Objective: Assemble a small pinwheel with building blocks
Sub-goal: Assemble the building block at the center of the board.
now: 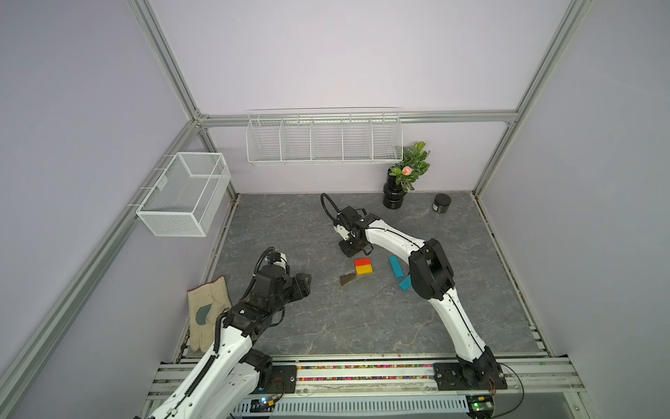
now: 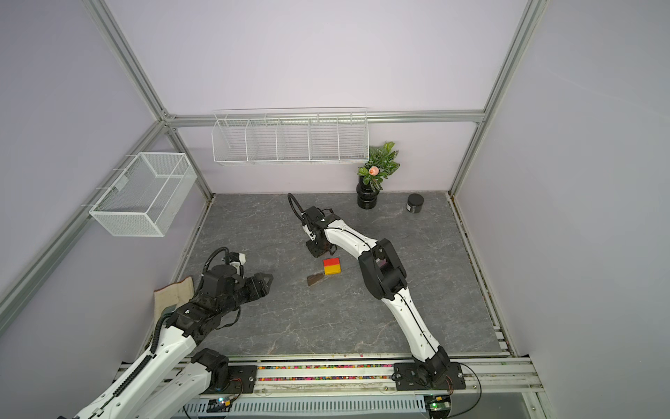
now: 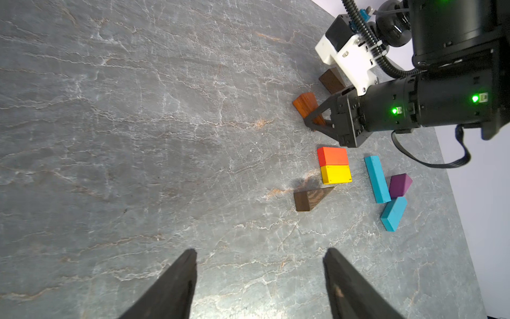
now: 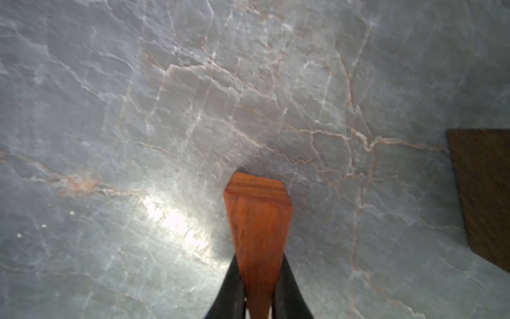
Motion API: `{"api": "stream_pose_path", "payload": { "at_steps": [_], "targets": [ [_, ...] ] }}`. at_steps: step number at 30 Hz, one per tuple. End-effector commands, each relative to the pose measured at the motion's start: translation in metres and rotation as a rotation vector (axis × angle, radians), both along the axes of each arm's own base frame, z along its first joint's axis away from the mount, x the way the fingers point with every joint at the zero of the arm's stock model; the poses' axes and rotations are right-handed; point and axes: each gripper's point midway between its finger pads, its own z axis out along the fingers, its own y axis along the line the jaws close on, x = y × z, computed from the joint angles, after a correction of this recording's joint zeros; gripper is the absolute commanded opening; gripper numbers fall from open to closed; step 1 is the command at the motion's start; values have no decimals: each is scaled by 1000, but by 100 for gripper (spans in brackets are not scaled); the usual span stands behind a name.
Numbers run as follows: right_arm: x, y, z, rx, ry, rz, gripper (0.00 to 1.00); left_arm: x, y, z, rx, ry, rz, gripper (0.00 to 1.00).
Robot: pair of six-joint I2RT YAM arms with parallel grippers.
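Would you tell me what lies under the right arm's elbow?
The far teal bar and near teal bar poke out from under the elbow. It covers the purple wedge from above; only the left wrist view shows it.

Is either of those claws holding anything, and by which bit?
The right gripper pinches the reddish-brown wedge at its thinner end; the left gripper holds nothing.

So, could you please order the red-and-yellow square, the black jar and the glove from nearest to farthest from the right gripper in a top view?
1. Red-and-yellow square, just beside the right gripper.
2. Black jar, back right.
3. Glove, front left edge.
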Motion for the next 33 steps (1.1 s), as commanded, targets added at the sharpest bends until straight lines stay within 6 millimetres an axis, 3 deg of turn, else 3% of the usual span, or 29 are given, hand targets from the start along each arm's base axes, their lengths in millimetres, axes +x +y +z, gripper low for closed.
{"api": "stream_pose_path", "payload": {
  "at_steps": [1,33],
  "targets": [
    [-10,9,5,37,6,13,14,1,0,-1,-21,1,14,75],
    [-27,-4,-2,-1,20,44,17,-3,0,-9,-38,16,21,78]
  ]
}}
